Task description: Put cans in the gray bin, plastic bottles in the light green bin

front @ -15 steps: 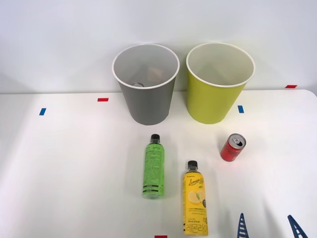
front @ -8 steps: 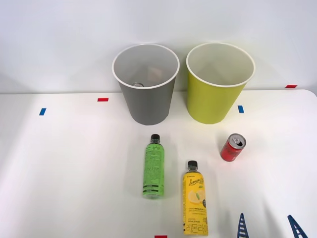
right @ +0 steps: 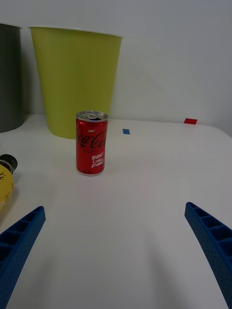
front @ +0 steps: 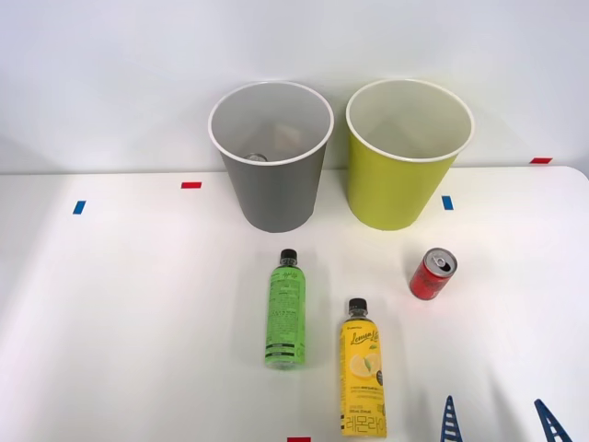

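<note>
Can: I see the red can [front: 433, 274] upright on the white table [front: 138, 313], at about 5 o'clock from the light green bin [front: 405, 157] and apart from it; its tab end is opened.
Path to can: from the wrist camera the can [right: 91, 143] stands ahead of my right gripper [right: 116, 251], with bare table between them.
Right gripper: fingers spread wide, holding nothing, low at the table's near edge [front: 497, 422].
Bottles: the lemon-label bottle [front: 363, 379] lies at 7 o'clock from the can, cap toward the bins; the green-label bottle [front: 286, 310] lies at 9 o'clock, cap also toward the bins. They are near each other, not touching.
Gray bin: the gray bin [front: 272, 161] stands at 10 o'clock from the can, just beside the green one; I make out something small and silvery at its bottom.
Light green bin: pale inside, nothing I can see in it.
Tape: red and blue tape marks [front: 190, 185] dot the table.
</note>
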